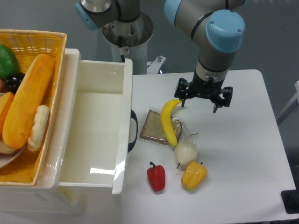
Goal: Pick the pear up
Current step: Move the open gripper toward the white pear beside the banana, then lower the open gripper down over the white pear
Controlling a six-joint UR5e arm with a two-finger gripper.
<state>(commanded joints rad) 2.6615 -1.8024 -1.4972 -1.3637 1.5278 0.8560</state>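
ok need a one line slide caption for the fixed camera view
End effector hovers open above the table, short of the pear lying between banana and yellow pepper.

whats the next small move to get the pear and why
Probably shift the gripper toward the camera until it is over the pear, then descend. It is open, holds nothing and sits beyond the pear. The banana and yellow pepper crowd the pear, so centring first seems wise.

Glossy plastic: pear, red pepper, yellow pepper, banana. Woven wicker basket. Smooth, shiny white drawer. Matt white surface. Black hand, apparently metal.
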